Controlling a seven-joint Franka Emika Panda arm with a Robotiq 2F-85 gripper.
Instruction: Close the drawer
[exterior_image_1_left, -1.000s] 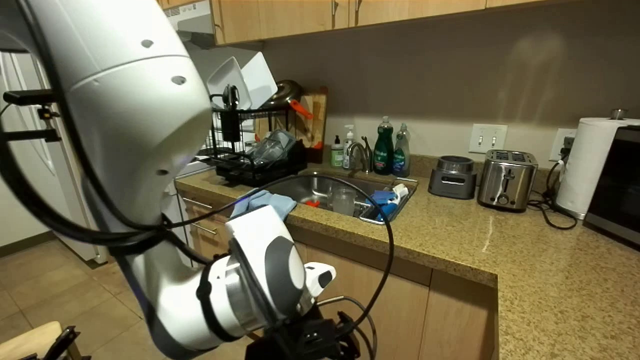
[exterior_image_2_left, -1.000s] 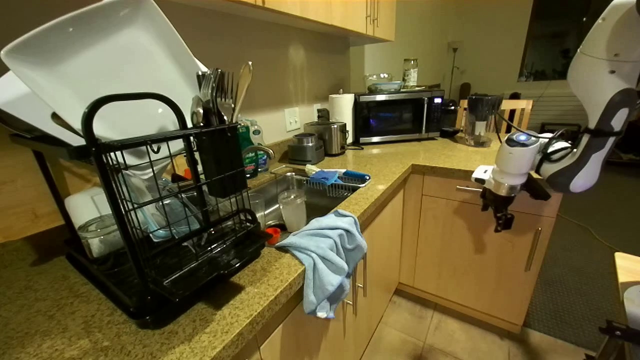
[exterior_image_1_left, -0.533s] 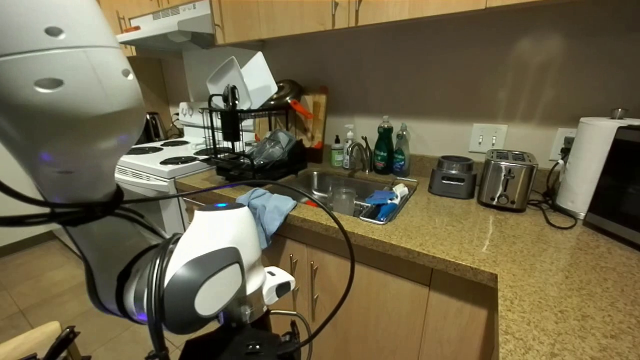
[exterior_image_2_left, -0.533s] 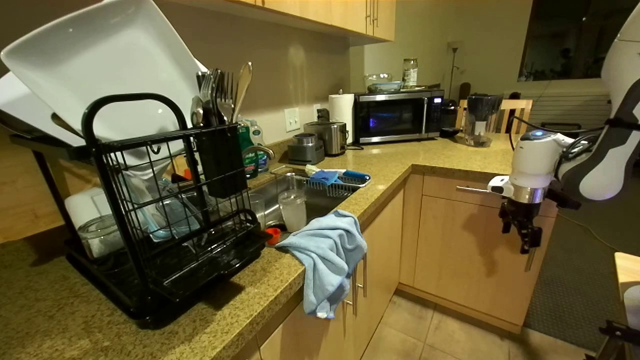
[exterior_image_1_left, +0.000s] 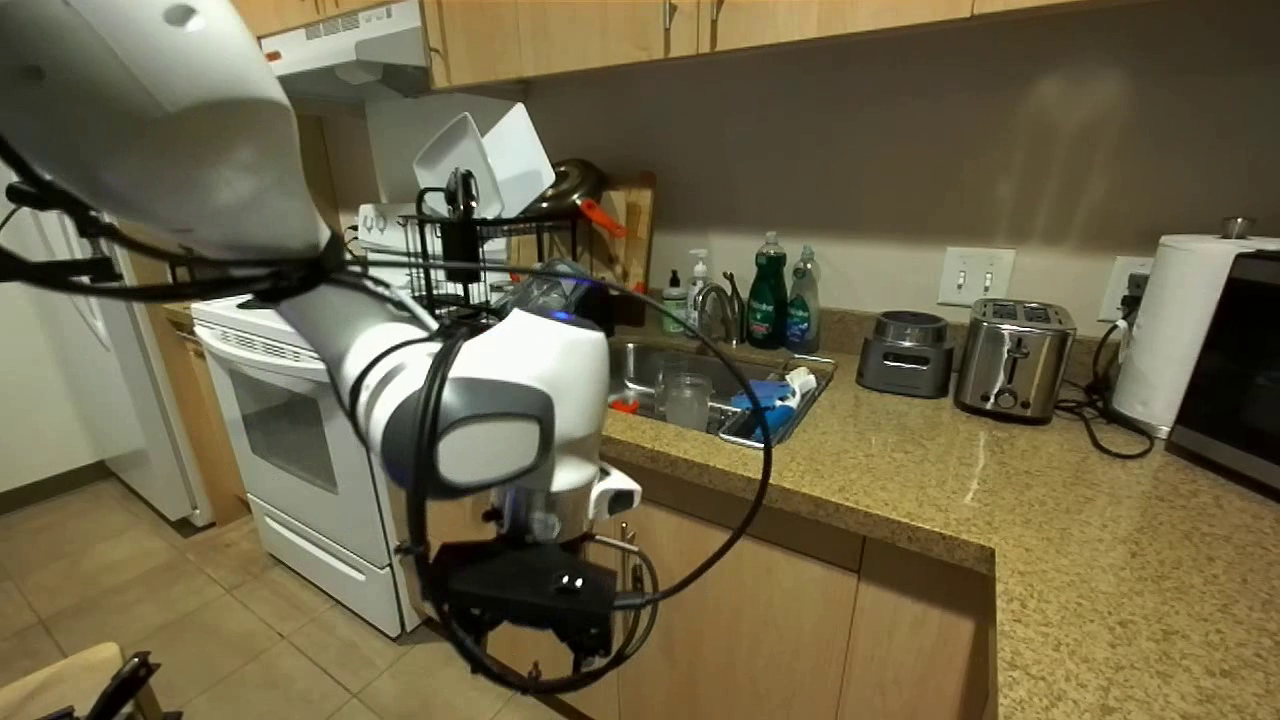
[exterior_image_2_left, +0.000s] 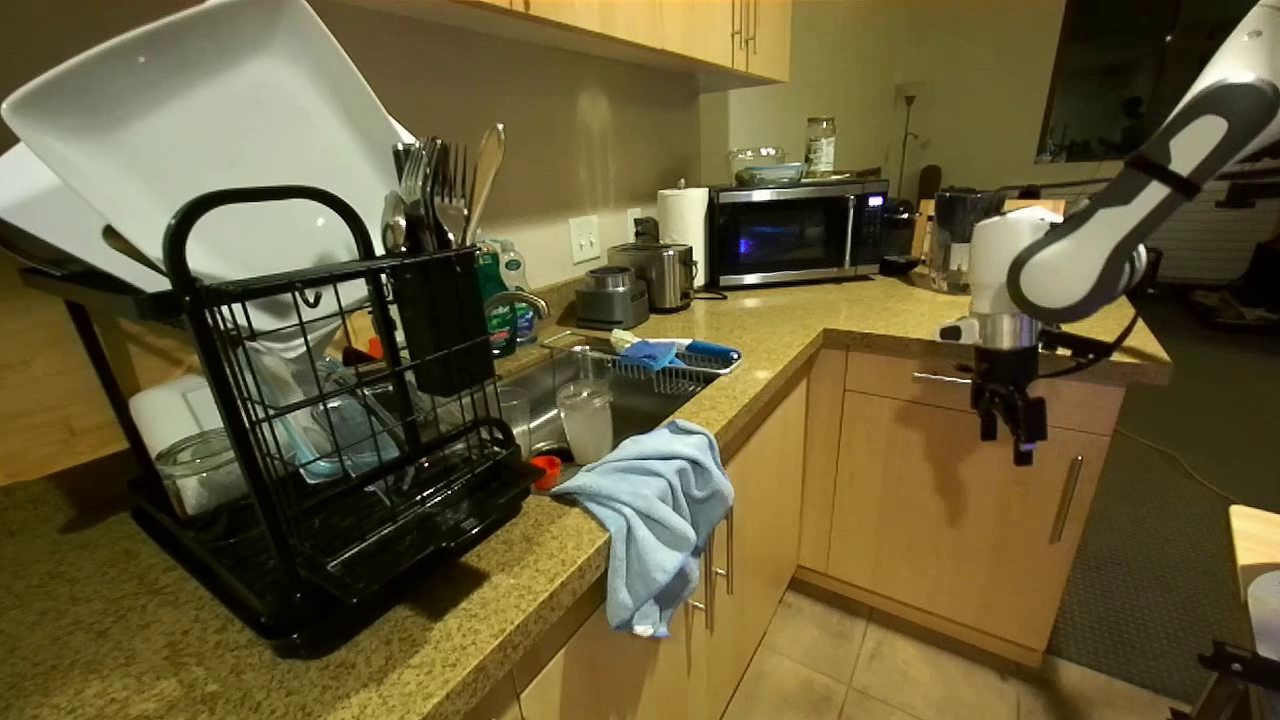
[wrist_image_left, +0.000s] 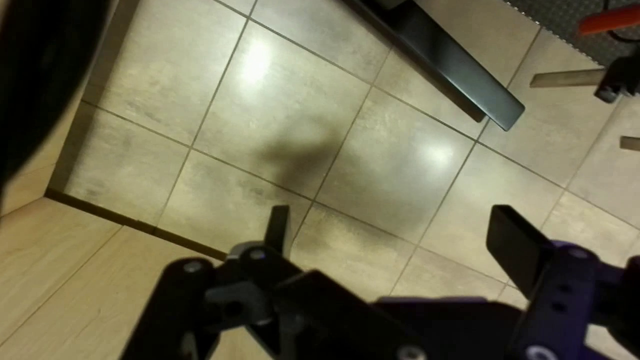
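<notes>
One closed drawer (exterior_image_2_left: 885, 372) sits partly hidden behind the gripper (exterior_image_2_left: 1006, 446); arm (exterior_image_2_left: 1105, 245) cropped.

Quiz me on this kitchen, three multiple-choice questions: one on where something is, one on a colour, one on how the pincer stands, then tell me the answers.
1. Where does the cloth hang?
A) From the tap
B) Over the edge of the counter
C) On the toaster

2. What colour is the dish rack?
A) White
B) Green
C) Black

3. How does the pincer stand?
A) Open, holding nothing
B) Shut
C) Clamped on the cloth

1: B, an exterior view shows it draped there, its lower end hanging.
2: C, it shows black in both exterior views.
3: A, in the wrist view floor tiles show between its spread fingers.
</notes>
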